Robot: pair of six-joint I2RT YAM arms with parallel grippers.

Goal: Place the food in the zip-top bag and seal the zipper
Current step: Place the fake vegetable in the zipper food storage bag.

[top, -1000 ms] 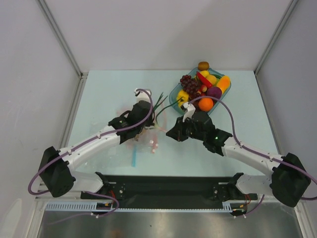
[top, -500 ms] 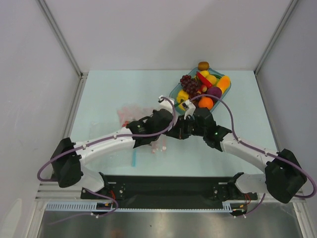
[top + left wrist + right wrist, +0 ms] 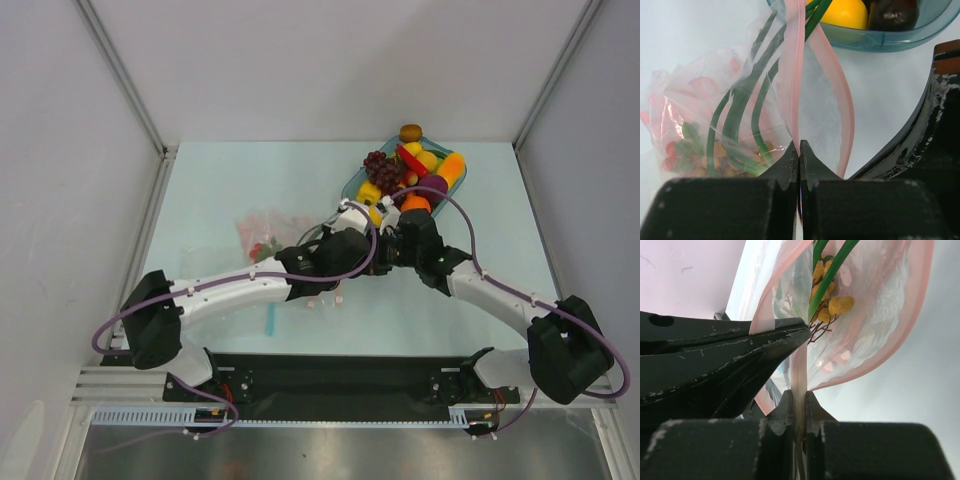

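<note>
The pale blue-green table (image 3: 220,190) is the biggest thing here. Two white and black robot arms reach over it and meet in the middle: the left arm (image 3: 230,290) and the right arm (image 3: 500,295).

A see-through teal-blue plastic tray (image 3: 900,40) sits at the far right of the table. Just left of it lies the clear crinkly plastic bag (image 3: 262,232). Most of the bag rests on the table. Its mouth is lifted up between the two claws, close to the near edge of the tray.

The left claw (image 3: 799,150) is pinched tight on the thin pale-pink zipper (image 3: 794,75). The right claw (image 3: 799,401) is pinched on the pink zipper too, right beside the left one. The two sides of the zipper bow apart, so the mouth is not closed.

A long green stalk (image 3: 834,271), a tan grape bunch (image 3: 839,304) and small red pieces (image 3: 670,150) are inside the bag. A shiny yellow lemon (image 3: 842,12), a round orange (image 3: 415,203), a purple piece (image 3: 433,185) and dark grapes (image 3: 378,165) sit in the tray. A small brown fruit (image 3: 410,131) lies in the tray at its far end.

A short light-blue strip (image 3: 269,318) lies near the front edge.
</note>
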